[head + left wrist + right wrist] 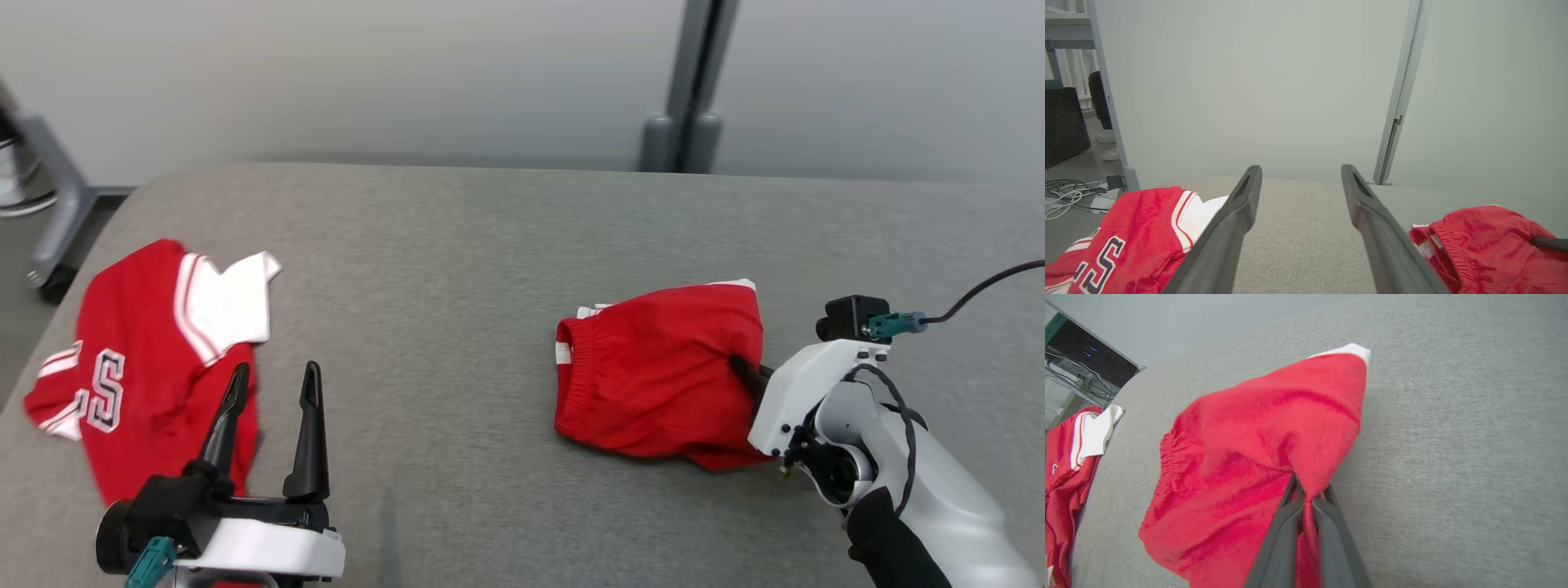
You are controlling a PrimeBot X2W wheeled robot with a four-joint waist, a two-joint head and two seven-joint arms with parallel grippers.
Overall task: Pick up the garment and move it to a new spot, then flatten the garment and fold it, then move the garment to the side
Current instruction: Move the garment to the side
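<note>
Red shorts (653, 371) lie crumpled on the grey cloth-covered surface (457, 245), right of centre, with the elastic waistband facing left. Your right gripper (1309, 490) is pinched tight on a fold of cloth at the shorts' right edge, and the fabric puckers up between its two fingers. Your left gripper (273, 384) hangs with its fingers spread wide and grips nothing. It sits beside a red and white jersey (139, 351) lying at the surface's left edge. Shorts and jersey are well apart.
</note>
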